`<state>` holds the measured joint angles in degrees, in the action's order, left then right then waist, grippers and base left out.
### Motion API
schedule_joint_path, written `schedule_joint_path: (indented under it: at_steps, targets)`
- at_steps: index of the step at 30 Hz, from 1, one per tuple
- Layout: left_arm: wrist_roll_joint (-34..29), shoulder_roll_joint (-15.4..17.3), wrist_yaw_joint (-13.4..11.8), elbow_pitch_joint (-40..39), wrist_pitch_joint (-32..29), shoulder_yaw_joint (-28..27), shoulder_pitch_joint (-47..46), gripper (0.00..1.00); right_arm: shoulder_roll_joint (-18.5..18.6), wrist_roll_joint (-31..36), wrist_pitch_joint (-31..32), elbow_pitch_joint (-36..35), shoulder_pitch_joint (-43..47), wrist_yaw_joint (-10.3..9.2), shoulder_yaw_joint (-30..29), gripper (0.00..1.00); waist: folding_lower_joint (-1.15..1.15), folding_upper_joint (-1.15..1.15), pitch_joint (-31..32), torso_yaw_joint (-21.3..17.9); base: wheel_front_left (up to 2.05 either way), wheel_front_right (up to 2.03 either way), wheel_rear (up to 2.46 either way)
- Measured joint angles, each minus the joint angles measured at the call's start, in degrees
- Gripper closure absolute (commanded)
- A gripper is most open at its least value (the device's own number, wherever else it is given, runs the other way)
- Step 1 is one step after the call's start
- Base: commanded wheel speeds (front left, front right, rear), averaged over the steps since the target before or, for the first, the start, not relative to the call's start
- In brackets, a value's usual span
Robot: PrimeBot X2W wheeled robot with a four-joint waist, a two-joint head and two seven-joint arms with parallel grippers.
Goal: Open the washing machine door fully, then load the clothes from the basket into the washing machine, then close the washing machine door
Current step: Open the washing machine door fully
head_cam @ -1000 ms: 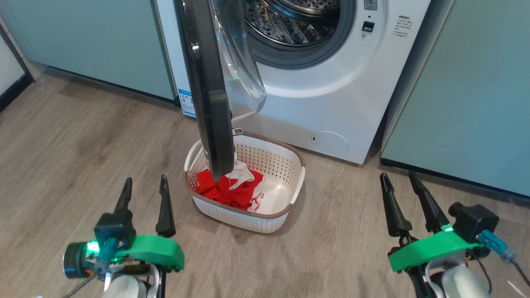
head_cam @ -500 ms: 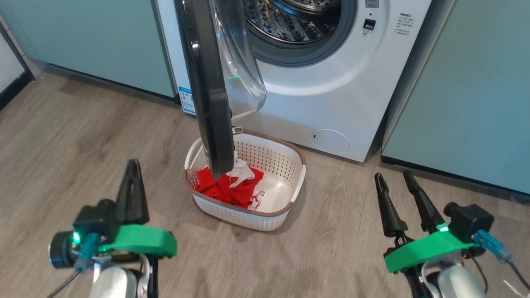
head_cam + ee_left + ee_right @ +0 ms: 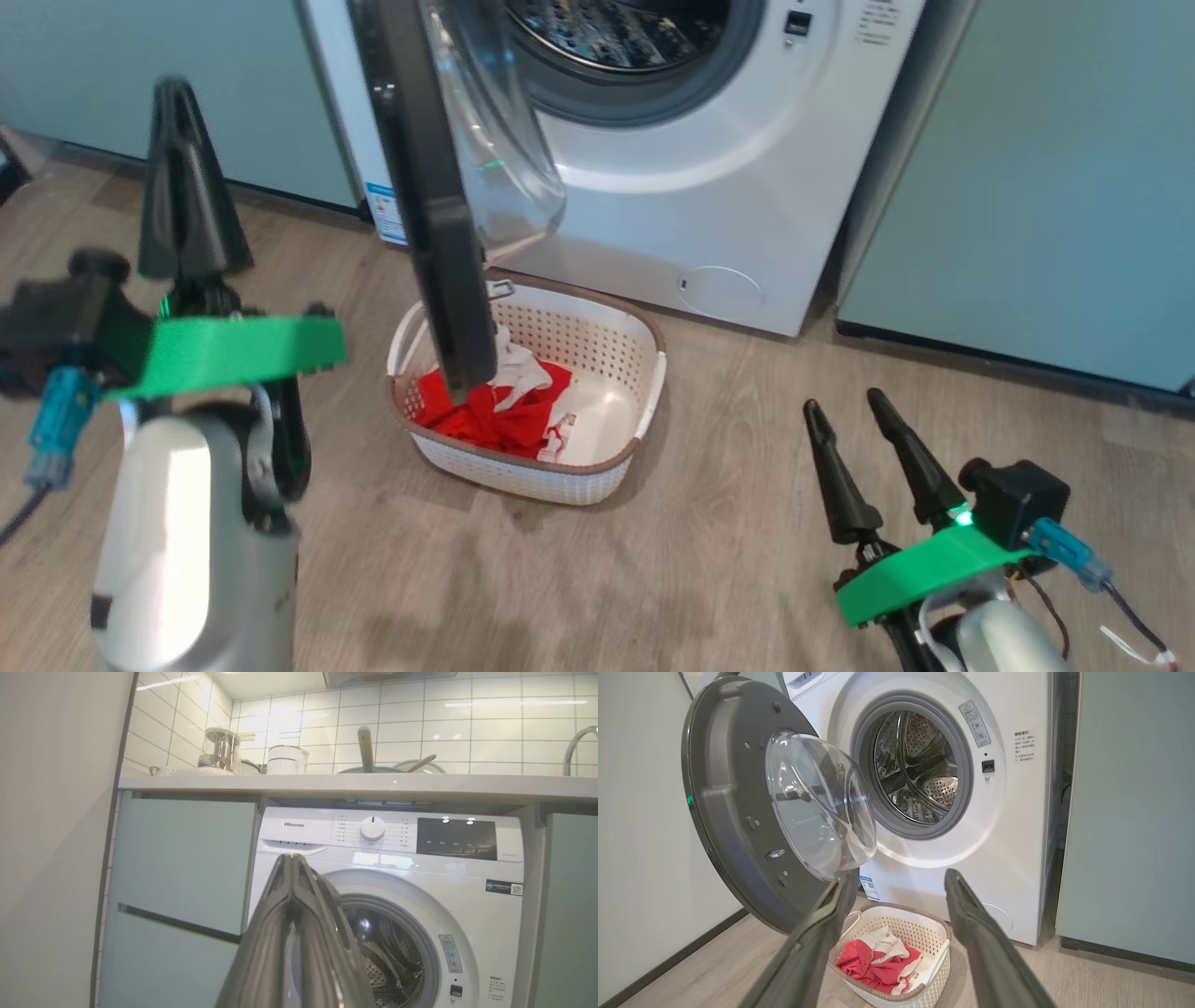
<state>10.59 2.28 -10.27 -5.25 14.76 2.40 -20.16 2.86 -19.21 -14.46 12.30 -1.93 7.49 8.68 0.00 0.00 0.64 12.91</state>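
At twelve o'clock off our left gripper [image 3: 292, 857], pressed shut and empty, we read the Hisense logo [image 3: 294, 824] on the washing machine [image 3: 467, 891]. Our right gripper [image 3: 899, 875] stands spread, empty; the clothes [image 3: 873, 966] lie in the basket [image 3: 936, 982] at six o'clock, the washing machine door [image 3: 719, 812] at ten.

Red clothes [image 3: 481, 420] lie in the basket [image 3: 551, 481] beneath the open washing machine door [image 3: 431, 205].

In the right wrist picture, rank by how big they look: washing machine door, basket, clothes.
1. washing machine door, though it is nearest the camera.
2. basket.
3. clothes, lying inside it.
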Motion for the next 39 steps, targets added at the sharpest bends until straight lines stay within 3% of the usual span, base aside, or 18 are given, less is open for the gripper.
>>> schedule_joint_path:
  at_steps: [6,13,20,28,39]
  targets:
    - [0.00,-0.07,1.09,2.07,0.01,1.96,-5.05,1.00,0.00,0.21,0.00,0.15,-1.22,0.00,1.12,0.00,0.00,0.00,-1.14,-2.64,0.00,0.00,0.00]
    - [1.75,-0.22,1.86,6.83,0.00,8.22,-8.86,1.00,0.01,0.77,0.00,0.18,-2.52,0.00,1.62,0.00,0.00,0.00,-3.38,-4.91,0.00,0.00,0.00]
    - [4.52,-0.23,3.63,17.20,0.00,14.01,-8.92,1.00,0.02,0.99,0.00,0.42,-4.49,0.00,1.93,0.00,0.01,0.00,-5.10,-6.46,0.00,0.00,0.00]
    - [8.49,-0.23,4.38,25.07,-0.03,17.90,-7.70,1.00,0.02,-0.49,0.00,0.88,-4.60,0.00,1.65,0.00,0.00,0.00,-5.55,-6.04,0.00,0.00,0.00]
    - [11.61,-0.23,4.57,35.59,-0.05,18.59,-7.70,1.00,0.02,-0.43,0.00,0.98,-4.62,0.00,1.41,0.00,0.00,0.00,-5.97,-4.09,0.00,0.00,0.00]
